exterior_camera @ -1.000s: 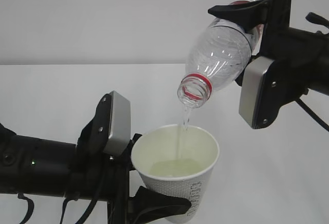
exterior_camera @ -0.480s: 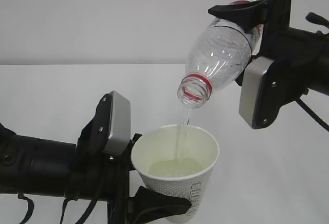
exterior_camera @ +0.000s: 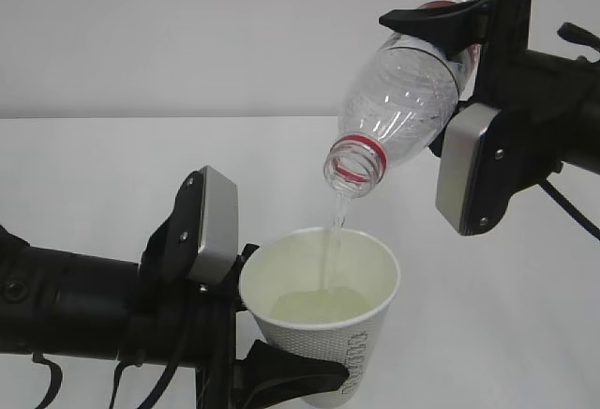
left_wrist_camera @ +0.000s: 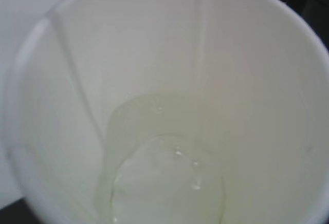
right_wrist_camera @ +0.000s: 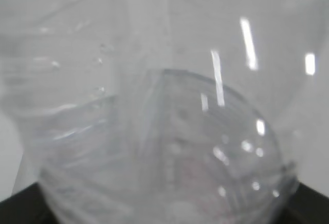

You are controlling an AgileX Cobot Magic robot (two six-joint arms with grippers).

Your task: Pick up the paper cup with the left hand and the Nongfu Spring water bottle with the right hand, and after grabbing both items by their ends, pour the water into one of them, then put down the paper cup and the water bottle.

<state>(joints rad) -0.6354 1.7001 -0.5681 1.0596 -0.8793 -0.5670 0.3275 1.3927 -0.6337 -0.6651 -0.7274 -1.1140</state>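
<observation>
ribbed clear bottle (exterior_camera: pixel 403 99), dotted paper cup (exterior_camera: pixel 323 310)

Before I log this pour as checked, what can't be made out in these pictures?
- Exterior view: the paper cup's base is cut off by the bottom edge.
- Exterior view: the bottle's label is hidden by the right tool.
- Left wrist view: the cup fills the picture, hiding the left tool.
- Right wrist view: blurred bottle wall only; the water level is unclear.
</observation>
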